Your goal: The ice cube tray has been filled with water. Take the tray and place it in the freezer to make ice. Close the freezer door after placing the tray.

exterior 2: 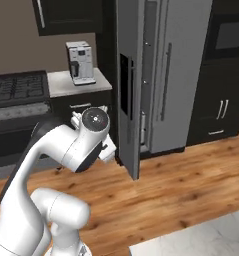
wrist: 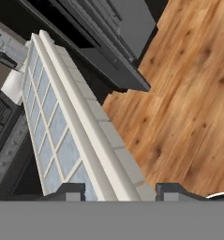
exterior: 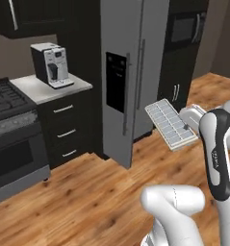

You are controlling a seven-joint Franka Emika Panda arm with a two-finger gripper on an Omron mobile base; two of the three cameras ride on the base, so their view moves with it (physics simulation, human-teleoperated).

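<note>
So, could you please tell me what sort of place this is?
A home kitchen, rendered: a grey side-by-side refrigerator, a stove, and a coffee machine on a counter above dark drawers.

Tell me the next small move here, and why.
Probably carry the ice cube tray rightward around the freezer door toward its opening: the claw is shut on the tray's edge, holding it above the floor, and the door stands ajar.
</note>
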